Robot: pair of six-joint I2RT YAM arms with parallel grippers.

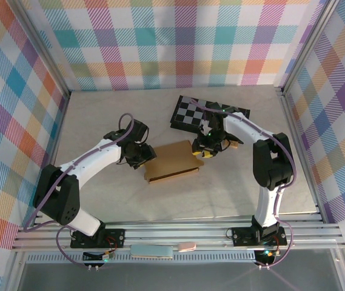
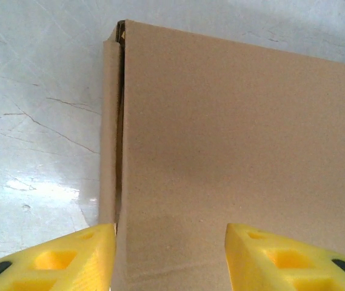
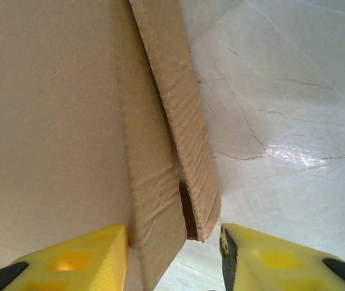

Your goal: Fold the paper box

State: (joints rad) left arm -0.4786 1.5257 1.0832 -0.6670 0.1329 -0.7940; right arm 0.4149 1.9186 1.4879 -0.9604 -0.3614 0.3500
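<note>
Top external: one paper box (image 1: pixel 173 161) between left end effector (image 1: pixel 144 159) and right end effector (image 1: pixel 201 152), both apart.

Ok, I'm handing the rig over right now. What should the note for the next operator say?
Left gripper: open over the left end of the paper box, one finger just outside the side wall, nothing held.
Right gripper: open, astride the loose side flap at the box's right end, not clamped.
Box: flat mid-table, nearer the arms than the checkered board.
Done: folded into a slim, nearly closed shape.
Left: both end seams gape; the flaps likely need pressing home.
</note>
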